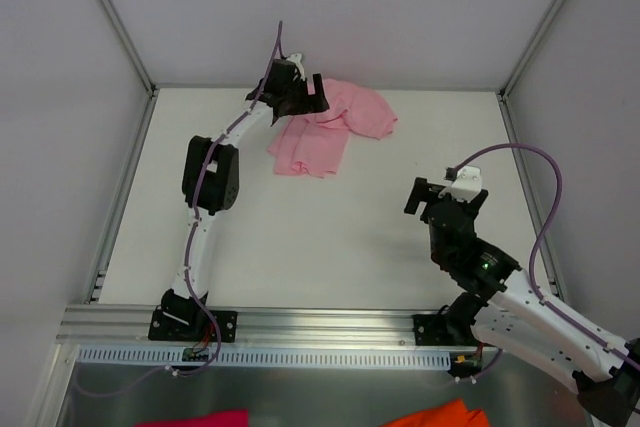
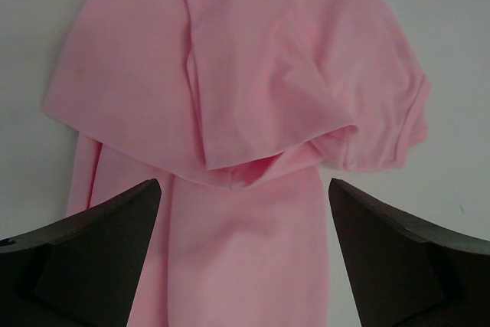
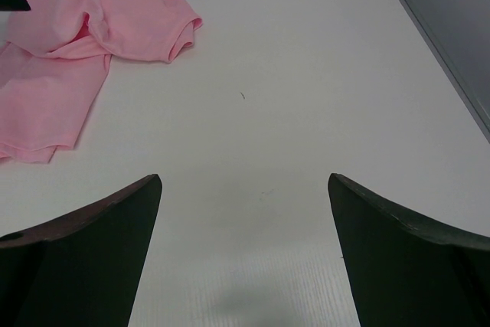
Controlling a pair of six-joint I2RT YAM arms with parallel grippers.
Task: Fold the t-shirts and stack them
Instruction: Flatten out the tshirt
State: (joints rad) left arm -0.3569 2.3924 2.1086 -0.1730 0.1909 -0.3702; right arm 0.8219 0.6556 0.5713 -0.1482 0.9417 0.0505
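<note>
Your left pincer (image 2: 243,181) is hovering wide open over the crumpled pink t-shirt (image 1: 335,127) at the desk's (image 1: 300,237) far side (likely lining up a grab); your right pincer (image 3: 243,178) is hanging open, well apart.

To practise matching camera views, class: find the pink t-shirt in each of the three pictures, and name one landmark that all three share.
Top external: the pink t-shirt lies crumpled at the far middle of the table.
Left wrist: the t-shirt fills most of the picture, from the top edge down the centre.
Right wrist: the t-shirt sits in the upper left corner.
Shared landmark: the white table under the shirt.
</note>
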